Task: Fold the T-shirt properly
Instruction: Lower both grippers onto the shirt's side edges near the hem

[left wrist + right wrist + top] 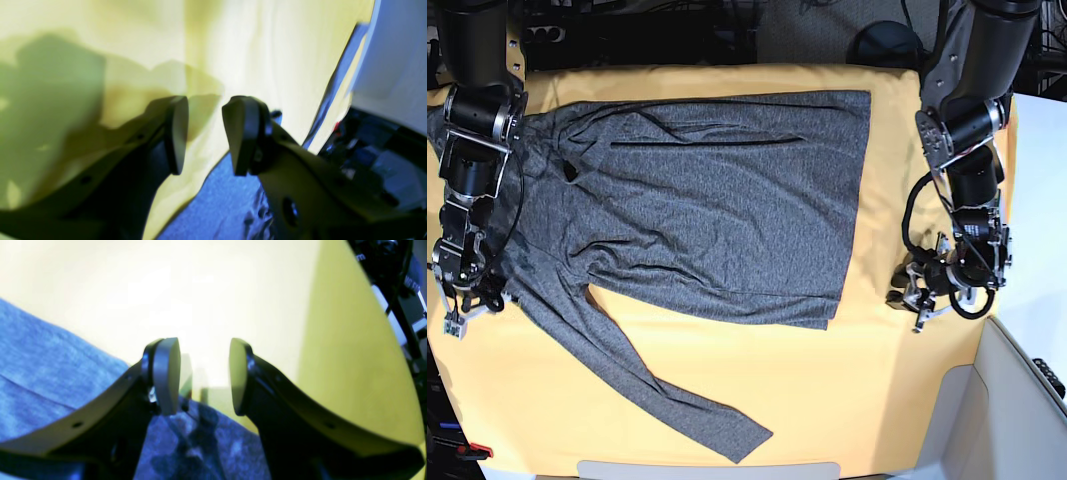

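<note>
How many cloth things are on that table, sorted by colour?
Grey: 1, the shirt
Yellow: 1, the cloth spread under it
Total: 2

Bare yellow cloth-covered table [897, 380] lies along its right edge and near right corner, giving a pincer room. The spread charcoal-grey long-sleeved knit T-shirt [717, 200] fills the middle and left edge.
</note>
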`<state>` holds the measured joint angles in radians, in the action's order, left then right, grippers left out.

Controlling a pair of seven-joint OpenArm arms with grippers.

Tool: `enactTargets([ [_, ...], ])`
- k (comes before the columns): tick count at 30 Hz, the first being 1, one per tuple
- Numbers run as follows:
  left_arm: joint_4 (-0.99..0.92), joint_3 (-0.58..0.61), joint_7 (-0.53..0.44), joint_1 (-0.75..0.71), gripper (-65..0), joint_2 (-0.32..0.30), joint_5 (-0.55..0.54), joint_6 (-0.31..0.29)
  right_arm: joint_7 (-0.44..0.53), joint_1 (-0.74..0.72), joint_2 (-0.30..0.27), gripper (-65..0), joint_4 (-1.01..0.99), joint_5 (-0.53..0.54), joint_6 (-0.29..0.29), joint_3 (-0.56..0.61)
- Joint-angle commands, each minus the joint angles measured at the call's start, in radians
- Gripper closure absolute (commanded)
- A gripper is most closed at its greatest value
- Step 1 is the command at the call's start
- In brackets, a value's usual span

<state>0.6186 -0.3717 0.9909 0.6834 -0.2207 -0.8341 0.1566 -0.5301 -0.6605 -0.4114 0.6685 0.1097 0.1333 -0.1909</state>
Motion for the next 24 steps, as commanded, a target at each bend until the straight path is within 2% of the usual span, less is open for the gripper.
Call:
enactTargets([
  [1, 0.037, 0.007, 0.027, 0.031, -21.4, 0.011, -0.018, -0.013, 0.021, -0.02, -0.02, -24.4, 0.037, 0.005, 0.024, -0.002],
  [4, 0.062, 0.073, 0.073, 0.034, -21.4, 0.02, -0.021, -0.013, 0.021, 0.017, -0.016, -24.4, 0.072, 0.005, 0.067, -0.002],
  [10, 0.103, 0.199, 0.076, 0.037, -21.4, 0.034, -0.023, -0.016, 0.021, 0.08, -0.013, -24.3, 0.138, 0.005, 0.07, -0.002],
  [15, 0.097, 0.297, 0.075, 0.032, -21.4, 0.033, -0.018, -0.117, 0.021, 0.129, -0.013, -24.3, 0.201, 0.006, 0.07, -0.002],
  [21, 0.099, 0.414, 0.055, 0.0, -21.4, 0.014, -0.018, -0.125, 0.021, 0.153, -0.013, -24.3, 0.234, 0.006, 0.07, -0.002],
  [24, 0.102, 0.428, 0.046, -0.011, -21.4, 0.01, -0.018, -0.125, 0.021, 0.156, -0.013, -24.3, 0.234, 0.006, 0.072, -0.002],
])
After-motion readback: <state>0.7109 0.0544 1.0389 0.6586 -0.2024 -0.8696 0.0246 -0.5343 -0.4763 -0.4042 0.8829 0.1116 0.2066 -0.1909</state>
